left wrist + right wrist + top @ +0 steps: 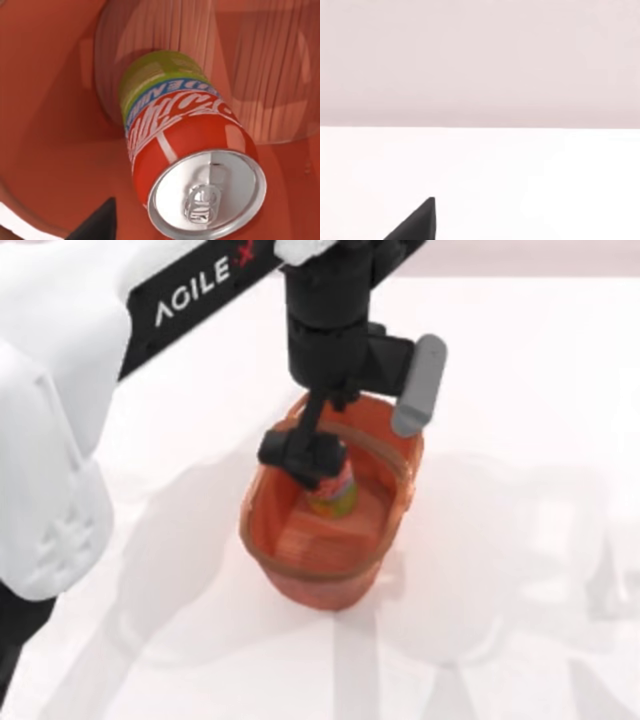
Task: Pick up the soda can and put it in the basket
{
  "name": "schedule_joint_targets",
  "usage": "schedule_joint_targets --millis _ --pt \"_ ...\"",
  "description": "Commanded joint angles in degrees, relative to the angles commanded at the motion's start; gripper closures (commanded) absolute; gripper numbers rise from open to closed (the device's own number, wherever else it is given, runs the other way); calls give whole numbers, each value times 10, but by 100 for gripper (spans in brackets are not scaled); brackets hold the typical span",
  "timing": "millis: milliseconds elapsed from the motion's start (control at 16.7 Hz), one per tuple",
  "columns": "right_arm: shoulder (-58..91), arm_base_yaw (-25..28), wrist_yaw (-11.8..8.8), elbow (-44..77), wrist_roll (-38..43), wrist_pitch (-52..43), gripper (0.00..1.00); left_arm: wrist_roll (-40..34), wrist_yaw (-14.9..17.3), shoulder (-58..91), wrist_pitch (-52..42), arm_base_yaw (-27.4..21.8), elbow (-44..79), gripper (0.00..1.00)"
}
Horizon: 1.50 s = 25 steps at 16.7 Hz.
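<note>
Left claw (318, 462) sits low inside the basket (290, 558), right over the soda can (335, 492); I can't tell if it is gripping or released. From the left wrist camera I see the can (187, 145) inside the basket (45, 100), against the orange wall, silver top toward the lens, with only one dark fingertip (97, 224) in view. Basket stands mid-bench (520, 390). Right arm is out of the top view; its wrist camera shows bare bench (520, 175) and one fingertip (417, 224).
</note>
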Motion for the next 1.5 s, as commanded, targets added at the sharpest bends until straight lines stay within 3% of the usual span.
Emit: schedule_joint_targets --millis 720,1500 --pt "0 0 0 0 0 0 0 0 0 0 0 0 0 98" --pt "0 0 0 0 0 0 0 0 0 0 0 0 0 100"
